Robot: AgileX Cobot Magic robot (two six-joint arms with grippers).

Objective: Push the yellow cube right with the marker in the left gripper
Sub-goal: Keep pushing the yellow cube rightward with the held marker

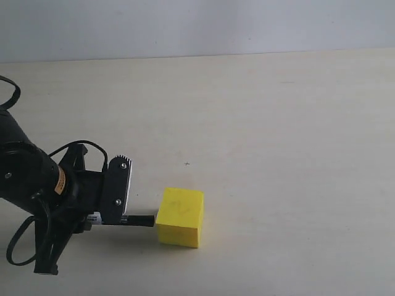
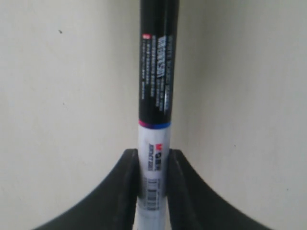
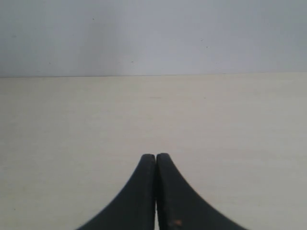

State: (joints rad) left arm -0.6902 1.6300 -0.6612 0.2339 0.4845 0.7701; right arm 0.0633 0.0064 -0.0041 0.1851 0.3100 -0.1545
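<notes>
The yellow cube [image 1: 180,217] rests on the cream table [image 1: 278,135] at the lower middle of the exterior view. My left gripper [image 1: 118,203] sits just to its left, shut on the marker [image 1: 139,220]. The marker lies level and its black end meets the cube's left face. In the left wrist view the marker [image 2: 156,96] runs out from between the dark fingers [image 2: 128,187], white labelled barrel clamped, black half beyond; the cube is out of that frame. My right gripper [image 3: 156,157] has its jaws pressed together with nothing between them.
A pale wall [image 1: 197,28] borders the table's far edge. A black cable [image 1: 24,243] loops beside the left arm [image 1: 31,179]. The right wrist view holds only bare table [image 3: 230,120] and wall.
</notes>
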